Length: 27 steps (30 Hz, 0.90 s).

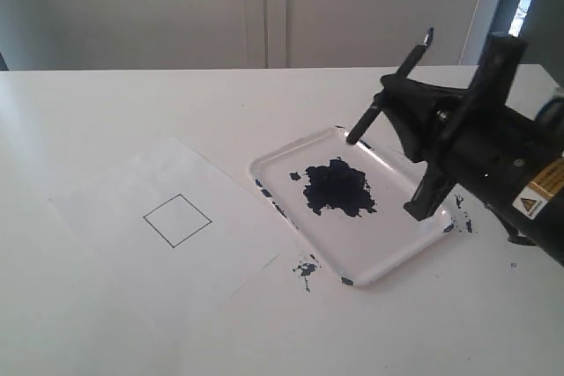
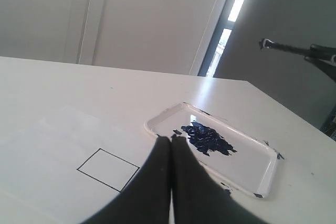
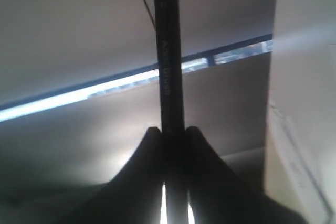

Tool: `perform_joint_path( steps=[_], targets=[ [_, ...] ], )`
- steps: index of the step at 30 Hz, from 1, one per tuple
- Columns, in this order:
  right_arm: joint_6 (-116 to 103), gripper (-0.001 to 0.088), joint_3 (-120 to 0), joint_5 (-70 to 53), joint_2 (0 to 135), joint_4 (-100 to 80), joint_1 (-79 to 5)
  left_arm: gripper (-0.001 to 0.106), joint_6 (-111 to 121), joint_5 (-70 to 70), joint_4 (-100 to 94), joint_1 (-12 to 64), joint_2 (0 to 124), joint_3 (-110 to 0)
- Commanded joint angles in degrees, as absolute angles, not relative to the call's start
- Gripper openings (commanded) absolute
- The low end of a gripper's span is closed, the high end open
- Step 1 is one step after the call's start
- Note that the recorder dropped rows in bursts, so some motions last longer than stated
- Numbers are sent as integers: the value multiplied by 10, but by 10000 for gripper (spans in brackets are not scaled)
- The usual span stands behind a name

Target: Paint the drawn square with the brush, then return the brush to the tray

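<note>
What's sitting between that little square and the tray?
Nothing: only bare paper between square and tray, clear in the exterior view.

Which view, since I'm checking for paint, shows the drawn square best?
The exterior view: the drawn square lies whole, unobstructed, blank inside. The left wrist view shows it too, crowded by the left gripper. The right wrist view shows none of it.

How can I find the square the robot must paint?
On the white table, find the flat paper sheet beside the glossy tray. The drawn square is a thin black outline on that sheet, blank inside, unlike the tray's dark blue blot.
</note>
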<state>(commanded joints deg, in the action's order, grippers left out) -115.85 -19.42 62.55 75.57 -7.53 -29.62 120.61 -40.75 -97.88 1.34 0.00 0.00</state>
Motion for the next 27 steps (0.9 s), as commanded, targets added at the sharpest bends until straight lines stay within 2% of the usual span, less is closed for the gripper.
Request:
perform_joint_path(
  steps=[13,17,20,24,27],
  targets=[
    [-1100,0,-125,673,756,-107,-296,0,1206,-407,-979,13,0,0],
    [-933,0,-125,684,756,-138,-296,0,1206,-407,-979,13,0,0],
    [-854,0,-127,615,755,-172,-296,0,1206,-407,-979,13,0,0],
    [-727,0,-136,447,755,-187,-296,0,1206,-407,-979,13,0,0],
    [-665,0,-149,400,752,-180,-296,0,1206,-407,-979,13,0,0]
  ],
)
